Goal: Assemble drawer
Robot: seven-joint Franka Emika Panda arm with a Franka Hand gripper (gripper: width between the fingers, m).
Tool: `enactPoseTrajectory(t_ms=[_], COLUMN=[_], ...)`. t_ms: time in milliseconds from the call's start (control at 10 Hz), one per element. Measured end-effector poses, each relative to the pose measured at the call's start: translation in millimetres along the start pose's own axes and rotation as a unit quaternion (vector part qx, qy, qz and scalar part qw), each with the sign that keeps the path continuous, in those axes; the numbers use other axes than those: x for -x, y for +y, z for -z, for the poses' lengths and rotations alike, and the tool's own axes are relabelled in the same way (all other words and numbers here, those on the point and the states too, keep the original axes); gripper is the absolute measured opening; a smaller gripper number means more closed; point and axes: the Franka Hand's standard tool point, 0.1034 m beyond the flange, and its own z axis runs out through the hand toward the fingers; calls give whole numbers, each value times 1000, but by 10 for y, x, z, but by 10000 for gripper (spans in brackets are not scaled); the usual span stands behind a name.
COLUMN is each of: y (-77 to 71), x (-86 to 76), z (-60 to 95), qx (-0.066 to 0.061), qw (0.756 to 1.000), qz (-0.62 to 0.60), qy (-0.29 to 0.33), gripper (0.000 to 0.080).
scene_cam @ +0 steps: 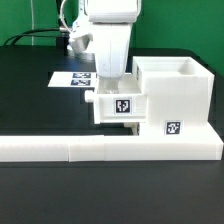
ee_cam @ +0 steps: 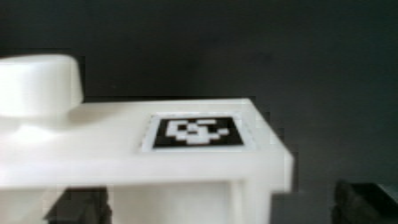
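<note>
The white drawer housing (scene_cam: 172, 95) is seen standing on the black table (scene_cam: 30, 100) against the low white border wall (scene_cam: 100, 148), and a tagged tray (scene_cam: 120, 105) is seen at its open side toward the exterior view's left, partly inserted. The gripper (scene_cam: 108, 85) is lowered onto that tray; its jaws are open. The tray's knob (ee_cam: 39, 85) and tag (ee_cam: 199, 133) are shown close up in the wrist view, and the marker board (scene_cam: 72, 78) is seen lying behind the arm.
</note>
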Motion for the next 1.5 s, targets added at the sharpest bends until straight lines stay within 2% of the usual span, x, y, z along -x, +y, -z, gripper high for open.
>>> enactPoseTrajectory(t_ms=[200, 400, 500, 800, 1000, 1200, 1500], y=[0, -42, -42, -49, -48, 5, 3], x=[172, 489, 562, 605, 732, 736, 541], z=[163, 207, 203, 189, 91, 26, -62], qx=[-7, -20, -19, -21, -25, -33, -43], qw=[1000, 999, 999, 999, 997, 994, 993], qz=[19, 33, 28, 36, 42, 58, 46], qy=[-8, -11, -10, -1, 53, 90, 96], gripper=[648, 649, 649, 649, 649, 649, 649])
